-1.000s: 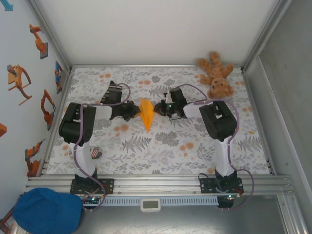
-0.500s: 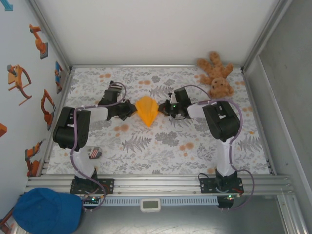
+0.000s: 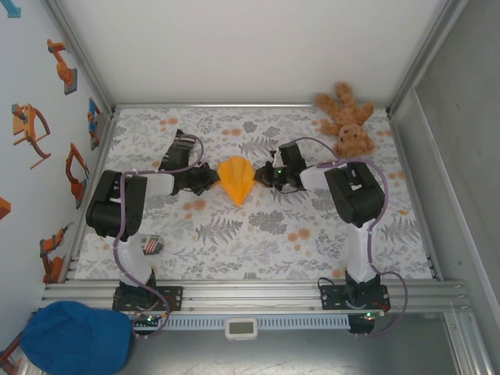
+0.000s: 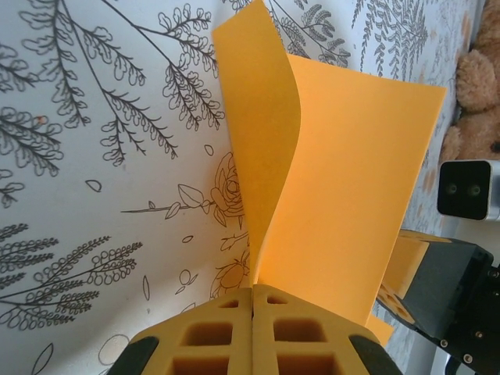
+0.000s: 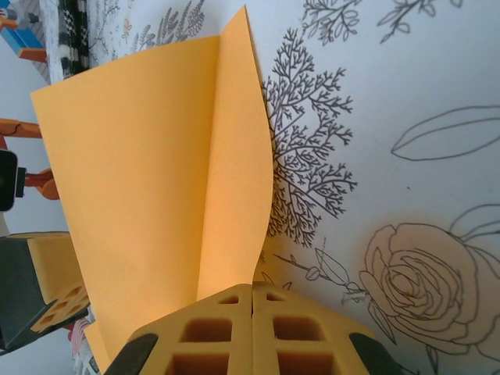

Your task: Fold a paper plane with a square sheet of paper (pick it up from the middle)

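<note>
Spreading is the change: 1 second ago the orange paper point(image 3: 236, 179) stood between the 2 claws as a narrow sliver. Now, from above, it reads as a wide pointed shape with its tip toward the near edge of the table point(image 3: 258, 242). The left arm has swung its elbow outward, and the claws sit slightly farther apart, each drawing 1 side away from the centre crease.

The left claw point(image 3: 209, 179) is clamped tight on the paper's left edge. Its wrist view shows the pads point(image 4: 211, 344) pressed together with the paper point(image 4: 351, 195) rising out of them and 1 flap curling forward. The right claw point(image 3: 262, 176) grips the right edge the same way, with its pads point(image 5: 297, 336) closed and the paper point(image 5: 133, 156) fanning out above them.

The paper sits over the middle of the table, well apart from the teddy bear point(image 3: 348, 121) in the far right corner. Whether its tip touches the surface I cannot tell. I judge this to be the wings being opened, a late step with the dart nearly formed.

The only thing here that could act as a container is the blue cap point(image 3: 74, 337). It lies outside the near rail, dome up, and holds nothing.
</note>
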{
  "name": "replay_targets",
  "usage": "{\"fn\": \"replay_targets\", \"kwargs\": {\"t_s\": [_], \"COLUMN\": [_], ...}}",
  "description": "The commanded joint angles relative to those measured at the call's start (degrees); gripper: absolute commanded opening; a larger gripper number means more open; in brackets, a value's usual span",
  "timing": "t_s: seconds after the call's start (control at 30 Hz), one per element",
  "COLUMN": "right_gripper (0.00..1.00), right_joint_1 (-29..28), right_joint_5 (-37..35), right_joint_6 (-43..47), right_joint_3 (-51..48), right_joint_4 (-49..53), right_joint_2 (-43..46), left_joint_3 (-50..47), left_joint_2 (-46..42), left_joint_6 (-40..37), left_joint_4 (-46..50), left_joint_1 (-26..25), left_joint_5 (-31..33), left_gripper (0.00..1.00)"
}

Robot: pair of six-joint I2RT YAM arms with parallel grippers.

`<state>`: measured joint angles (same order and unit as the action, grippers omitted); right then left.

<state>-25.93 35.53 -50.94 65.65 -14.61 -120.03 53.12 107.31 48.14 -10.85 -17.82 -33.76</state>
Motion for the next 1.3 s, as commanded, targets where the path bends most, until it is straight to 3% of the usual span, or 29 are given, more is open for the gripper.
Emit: {"fn": "replay_targets", "kwargs": {"t_s": [0.0, 0.23, 0.47, 0.7, 1.27], "right_gripper": [0.08, 0.35, 0.47, 0.51, 0.52], "right_joint_1": [0.44, -0.46, -7.77, -14.34, -17.57], "right_joint_5": [-0.72, -10.38, -22.54, -26.12, -22.46], "right_joint_6": [3.27, 10.65, 15.90, 16.67, 16.07], "right_joint_3": [1.06, 0.26, 2.72, 8.51, 16.20], "right_joint_4": [3.89, 13.86, 24.06, 29.68, 32.11], "right_joint_2": [2.88, 12.05, 14.95, 10.55, 3.10], "left_joint_3": [0.65, 0.96, 1.36, 1.53, 1.70], "left_joint_2": [1.19, 1.33, 0.93, 0.93, 0.23], "left_joint_6": [-1.96, -2.16, -3.14, -2.79, -2.10], "left_joint_4": [-1.17, -2.59, -1.64, -1.68, -1.63], "left_joint_1": [-0.49, -0.85, -1.23, -1.20, -1.66], "left_joint_5": [-2.01, -2.96, -2.67, -2.98, -3.60], "left_gripper": [0.04, 0.04, 0.05, 0.06, 0.08]}}
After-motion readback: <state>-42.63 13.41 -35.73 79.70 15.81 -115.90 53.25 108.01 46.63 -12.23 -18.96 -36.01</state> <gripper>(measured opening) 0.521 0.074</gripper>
